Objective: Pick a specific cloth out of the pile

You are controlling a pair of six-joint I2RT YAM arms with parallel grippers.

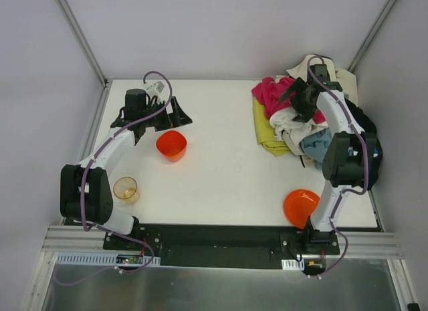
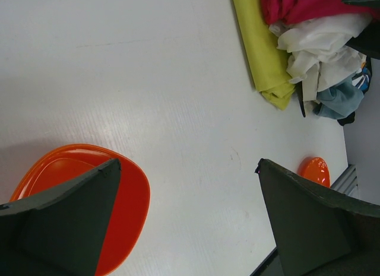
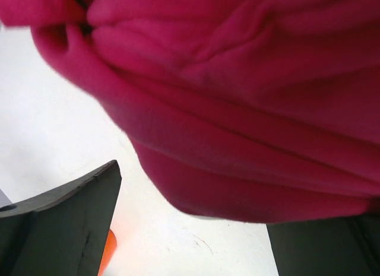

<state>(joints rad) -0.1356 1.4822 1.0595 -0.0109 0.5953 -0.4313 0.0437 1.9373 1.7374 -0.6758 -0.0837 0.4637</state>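
The yellow-green cloth [image 1: 266,132] lies at the left edge of the pile [image 1: 314,120], partly under the magenta cloth [image 1: 273,93] and white garments. In the left wrist view it shows as a long folded strip [image 2: 264,56] beside the magenta cloth [image 2: 309,6]. My right gripper [image 1: 297,97] is over the pile with its jaws wide apart. In the right wrist view the gripper [image 3: 193,196] is open and the magenta cloth [image 3: 237,98] fills the frame just in front of the jaws. The yellow-green cloth is hidden there. My left gripper [image 1: 172,117] [image 2: 189,166] is open and empty above the table.
An orange bowl [image 1: 172,144] [image 2: 83,199] sits just below my left gripper. An amber cup [image 1: 126,189] stands at the front left. An orange plate [image 1: 301,207] [image 2: 314,170] lies near the right arm's base. Walls close in behind and beside the pile.
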